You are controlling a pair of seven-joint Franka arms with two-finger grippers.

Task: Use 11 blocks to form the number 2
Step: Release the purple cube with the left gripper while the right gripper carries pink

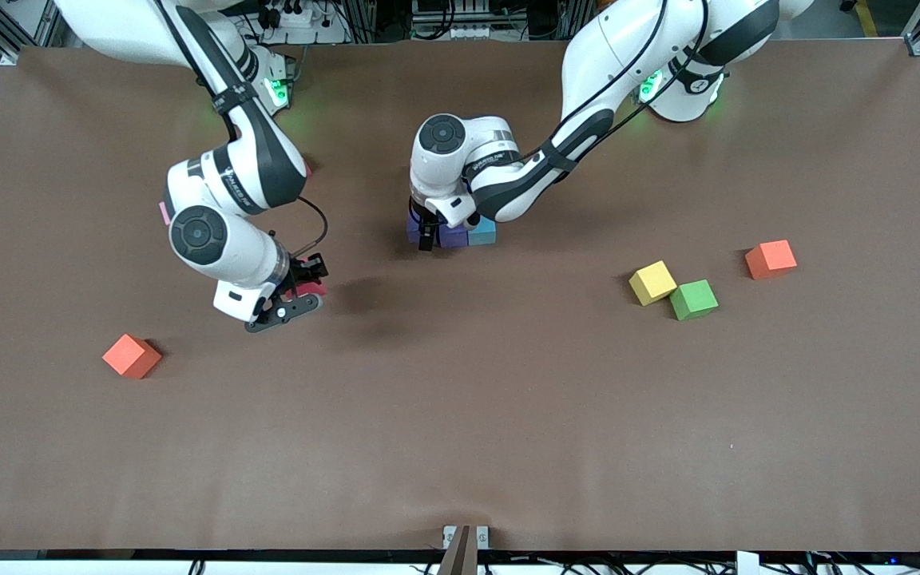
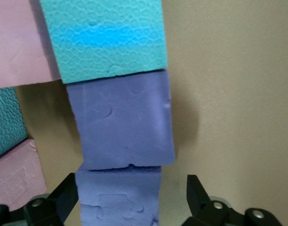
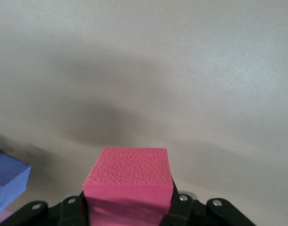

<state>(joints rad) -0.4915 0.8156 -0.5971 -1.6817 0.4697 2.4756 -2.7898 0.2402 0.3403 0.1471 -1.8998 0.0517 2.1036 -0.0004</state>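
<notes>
Table (image 1: 508, 415) bears loose blocks (image 1: 674, 291).

A brown table (image 1: 460, 415) carries the blocks. An orange block (image 1: 132, 355) lies toward the right arm's end. Toward the left arm's end, a yellow block (image 1: 652, 282) touches a green block (image 1: 693, 299), with another orange block (image 1: 771, 259) near them. Mid-table, purple blocks (image 1: 452, 235) and a light blue block (image 1: 482, 231) sit in a row; others there seem hidden under the arm
</notes>
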